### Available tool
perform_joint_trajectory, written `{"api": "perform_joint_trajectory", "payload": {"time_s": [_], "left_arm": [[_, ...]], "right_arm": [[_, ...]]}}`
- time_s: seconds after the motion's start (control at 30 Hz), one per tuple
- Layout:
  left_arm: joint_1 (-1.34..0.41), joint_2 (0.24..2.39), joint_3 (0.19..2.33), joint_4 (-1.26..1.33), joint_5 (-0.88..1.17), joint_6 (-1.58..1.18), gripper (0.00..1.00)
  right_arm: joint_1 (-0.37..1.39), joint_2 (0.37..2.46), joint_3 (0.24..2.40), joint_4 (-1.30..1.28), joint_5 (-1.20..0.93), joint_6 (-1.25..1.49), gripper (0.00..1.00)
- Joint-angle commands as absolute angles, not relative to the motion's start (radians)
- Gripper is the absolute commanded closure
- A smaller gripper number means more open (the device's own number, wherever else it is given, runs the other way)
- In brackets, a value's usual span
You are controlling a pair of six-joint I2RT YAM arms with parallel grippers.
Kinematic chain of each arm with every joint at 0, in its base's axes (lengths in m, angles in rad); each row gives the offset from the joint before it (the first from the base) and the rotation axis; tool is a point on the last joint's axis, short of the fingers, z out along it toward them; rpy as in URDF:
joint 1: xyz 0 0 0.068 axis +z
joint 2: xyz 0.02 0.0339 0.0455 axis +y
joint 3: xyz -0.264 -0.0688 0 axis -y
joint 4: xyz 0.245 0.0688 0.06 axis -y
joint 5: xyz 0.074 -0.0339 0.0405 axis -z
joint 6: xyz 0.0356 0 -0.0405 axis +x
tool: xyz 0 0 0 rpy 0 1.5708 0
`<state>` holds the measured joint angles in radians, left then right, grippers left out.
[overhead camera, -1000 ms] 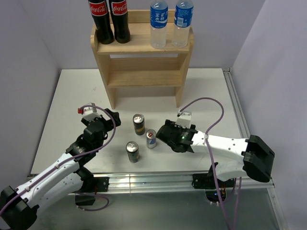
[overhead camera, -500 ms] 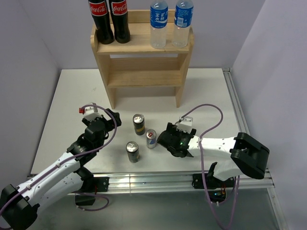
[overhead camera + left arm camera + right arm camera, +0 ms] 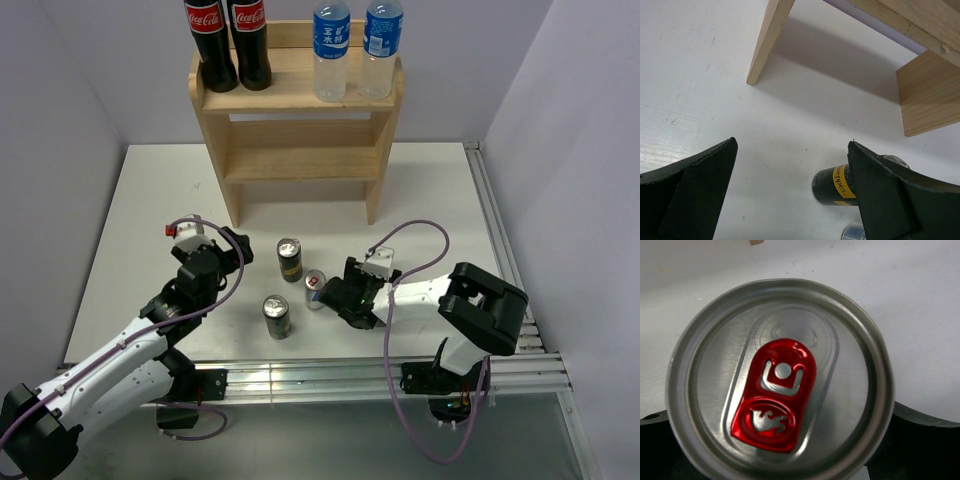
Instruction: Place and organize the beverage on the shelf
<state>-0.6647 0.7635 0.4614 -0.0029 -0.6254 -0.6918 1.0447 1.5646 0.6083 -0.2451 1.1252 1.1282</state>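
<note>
The slim blue-silver can [image 3: 315, 289] stands upright on the white table [image 3: 150, 200], in front of the wooden shelf [image 3: 300, 163] and well apart from it. A dark Schweppes can [image 3: 289, 259] stands just beside it on the shelf side, and a second dark can [image 3: 276, 316] stands near it toward the table's near edge. On the shelf's top tier, two cola bottles [image 3: 210, 45] stand at the left and two water bottles [image 3: 331, 50] at the right.

The right gripper [image 3: 333, 293] lies low against the blue-silver can; in the wrist view the can's red-tabbed lid [image 3: 780, 380] sits between the black fingers [image 3: 920, 440], but whether they press on it cannot be told.

The left gripper [image 3: 792, 150] is spread wide, holds nothing, and faces the Schweppes can [image 3: 836, 185].
</note>
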Motion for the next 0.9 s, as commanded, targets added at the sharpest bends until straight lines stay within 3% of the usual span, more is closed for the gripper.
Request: {"api": "perform_joint_trajectory", "payload": {"time_s": [0.0,0.2,0.3,0.33,0.37,0.4,0.6,0.87], "left_arm": [[-0.667,0.770,0.460,0.037,-0.615,-0.675,0.01],[-0.669,0.775,0.459,0.040,-0.614,-0.676,0.01],[-0.667,0.778,0.460,0.038,-0.611,-0.678,0.01],[-0.669,0.778,0.460,0.040,-0.612,-0.678,0.01],[-0.667,0.778,0.462,0.034,-0.615,-0.677,0.01],[-0.667,0.776,0.462,0.034,-0.615,-0.676,0.01],[-0.669,0.770,0.459,0.031,-0.620,-0.681,0.01],[-0.667,0.752,0.456,0.023,-0.626,-0.686,0.01]], "right_arm": [[1.042,1.591,0.630,-0.232,1.250,1.224,0.14],[1.035,1.609,0.643,-0.216,1.258,1.201,0.38],[1.034,1.594,0.632,-0.148,1.240,1.122,0.59],[1.034,1.586,0.632,-0.143,1.226,1.108,0.81],[1.035,1.568,0.635,-0.144,1.223,1.097,0.95],[1.035,1.556,0.641,-0.176,1.223,1.101,1.00],[1.057,1.428,0.790,-0.288,1.201,0.945,1.00],[1.042,1.301,1.069,-0.236,1.108,0.543,1.00]]}}
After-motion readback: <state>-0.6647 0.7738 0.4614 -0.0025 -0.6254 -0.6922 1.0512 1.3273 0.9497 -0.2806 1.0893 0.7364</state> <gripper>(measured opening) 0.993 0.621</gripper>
